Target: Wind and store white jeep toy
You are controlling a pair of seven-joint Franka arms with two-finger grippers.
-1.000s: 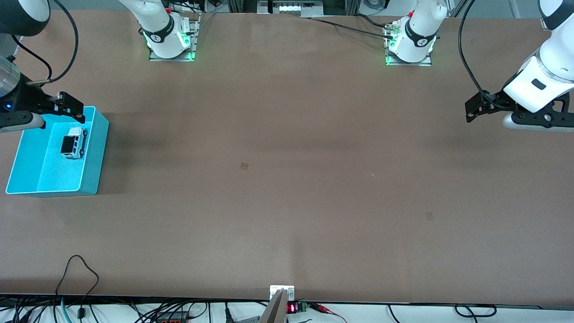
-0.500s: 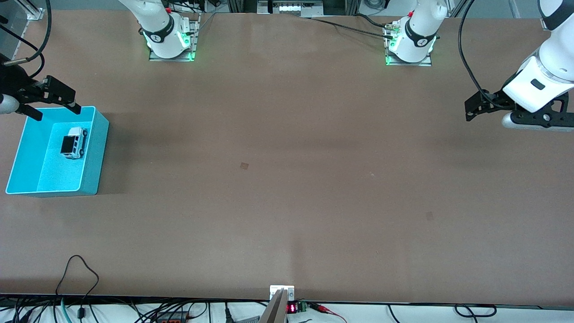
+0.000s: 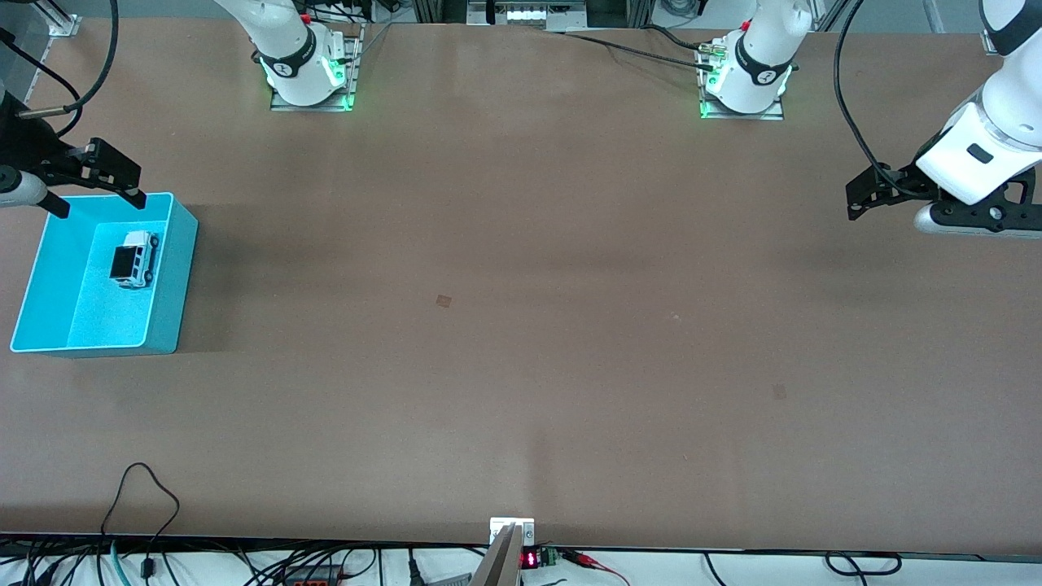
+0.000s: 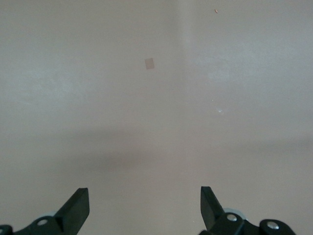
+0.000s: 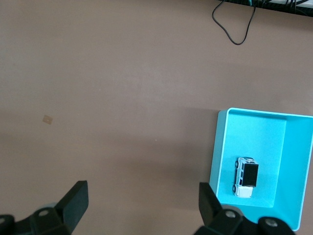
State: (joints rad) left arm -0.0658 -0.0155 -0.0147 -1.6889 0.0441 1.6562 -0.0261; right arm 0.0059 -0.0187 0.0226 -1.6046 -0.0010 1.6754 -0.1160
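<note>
Sitting upright in the cyan bin (image 3: 175,244) at middle left of the front view, the white jeep toy (image 3: 134,259) rests untouched. Right pincer (image 3: 96,189) hangs wide by the bin's upper rim; left pincer (image 3: 864,194) waits wide, upper right, over bare worktop (image 3: 521,325).

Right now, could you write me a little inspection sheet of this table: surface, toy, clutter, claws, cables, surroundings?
Surface: brown table, a few small marks.
Job's things: small white jeep toy with black roof, upright inside the cyan plastic bin at the right arm's end.
Clutter: nothing seen.
Grippers: right gripper open, empty, over the bin's rim farthest from the front camera; left gripper open, empty, waiting over the left arm's end.
Cables: black loop on the table's edge nearest the front camera; black cables by the arm bases.
Surroundings: electronics along that nearest edge.
</note>
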